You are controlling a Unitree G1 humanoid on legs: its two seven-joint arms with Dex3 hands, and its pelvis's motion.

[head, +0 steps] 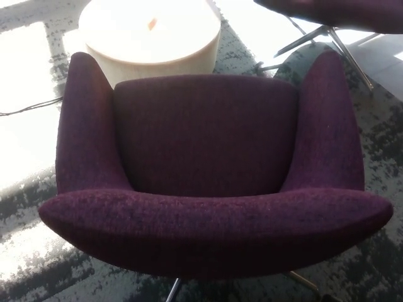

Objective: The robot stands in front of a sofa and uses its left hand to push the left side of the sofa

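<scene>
Head view. A purple upholstered sofa chair (208,170) fills the centre of the scene, its backrest nearest and its seat facing away, on a mottled grey carpet (38,277). A round cream table (151,38) stands just beyond its far left side. A second purple chair (340,12) on metal legs occupies the far right. Neither robot hand shows, so the state of the fingers cannot be told.

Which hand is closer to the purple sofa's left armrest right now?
Neither can be judged: no robot hand shows in the head view. The sofa's left armrest stands untouched, with the round cream table beyond it.
</scene>
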